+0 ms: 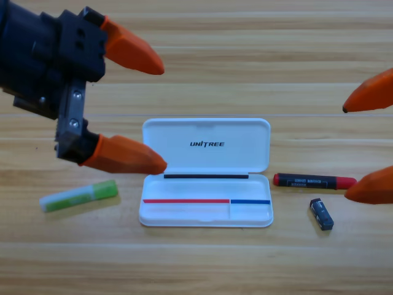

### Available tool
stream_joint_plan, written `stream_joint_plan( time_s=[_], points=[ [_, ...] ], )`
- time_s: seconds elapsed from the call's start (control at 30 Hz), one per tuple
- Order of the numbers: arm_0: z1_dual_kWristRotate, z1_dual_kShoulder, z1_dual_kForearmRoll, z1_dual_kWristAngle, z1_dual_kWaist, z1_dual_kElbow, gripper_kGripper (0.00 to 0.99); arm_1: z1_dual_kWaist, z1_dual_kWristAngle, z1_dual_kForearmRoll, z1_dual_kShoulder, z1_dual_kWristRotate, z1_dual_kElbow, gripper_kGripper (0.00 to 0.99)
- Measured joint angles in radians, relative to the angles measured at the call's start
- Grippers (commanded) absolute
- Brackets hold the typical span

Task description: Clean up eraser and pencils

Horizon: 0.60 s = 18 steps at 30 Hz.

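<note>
The white plastic UNITREE case lies open in the middle of the wooden table. At its 9 o'clock lies the light green pencil with a whitish end. At its 3 o'clock lies the red pencil with a black labelled middle, and just below this one, at 4 o'clock, the small dark navy rectangular eraser. The left claw hangs at 10 o'clock, jaws spread wide and holding nothing. The right claw shows only two orange tips at the edge, also wide apart.
</note>
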Motion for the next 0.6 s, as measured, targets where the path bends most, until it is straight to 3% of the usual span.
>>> stream_joint_plan(
  time_s=[0.5,0.6],
  points=[
    [-0.005,0.000,0.001,0.008,0.000,0.000,0.986,0.000,0.000,0.000,-0.003,0.002,0.025,0.985],
    [0.023,0.000,0.003,0.022,0.000,-0.001,0.986,0.000,0.000,0.000,-0.003,0.027,0.030,0.985]
  ],
)
